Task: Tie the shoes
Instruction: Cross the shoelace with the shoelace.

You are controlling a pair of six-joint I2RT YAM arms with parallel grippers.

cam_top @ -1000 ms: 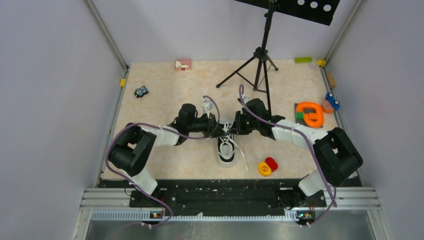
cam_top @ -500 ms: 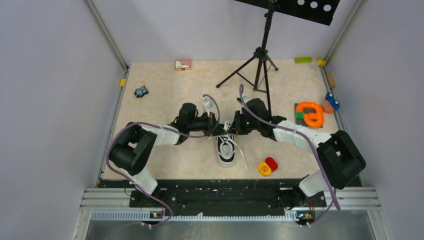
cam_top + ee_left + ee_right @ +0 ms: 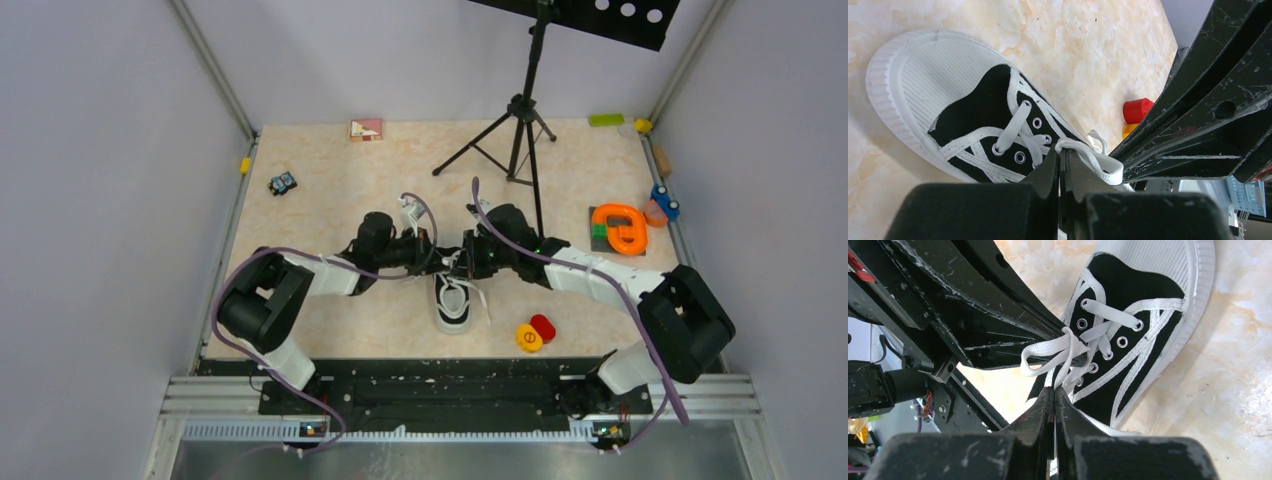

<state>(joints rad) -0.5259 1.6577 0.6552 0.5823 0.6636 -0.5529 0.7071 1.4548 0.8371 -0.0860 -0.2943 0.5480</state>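
The shoe (image 3: pixel 453 305), a small black sneaker with a white toe cap, lies mid-table with its toe toward the arms. Both grippers meet above its laced end. My left gripper (image 3: pixel 445 262) is shut on a loop of white lace (image 3: pixel 1093 156), pinched at its tips (image 3: pixel 1063 152) over the shoe (image 3: pixel 973 105). From the right, my right gripper (image 3: pixel 463 262) is also shut, its tips (image 3: pixel 1054 390) clamped on lace strands (image 3: pixel 1068 362) rising from the eyelets of the shoe (image 3: pixel 1133 300). The laces cross between the two grippers. The heel is hidden under them.
A black tripod (image 3: pixel 515 130) stands behind the grippers. An orange ring toy (image 3: pixel 620 228) and a blue toy (image 3: pixel 665 203) sit at the right. Red and yellow discs (image 3: pixel 535 333) lie right of the shoe. A toy car (image 3: pixel 283 183) and a pink block (image 3: pixel 366 129) are at the back left.
My left gripper has closed on the lace loop. Both grippers have drawn closer together over the shoe, and the loose lace trailing to the right has shortened.
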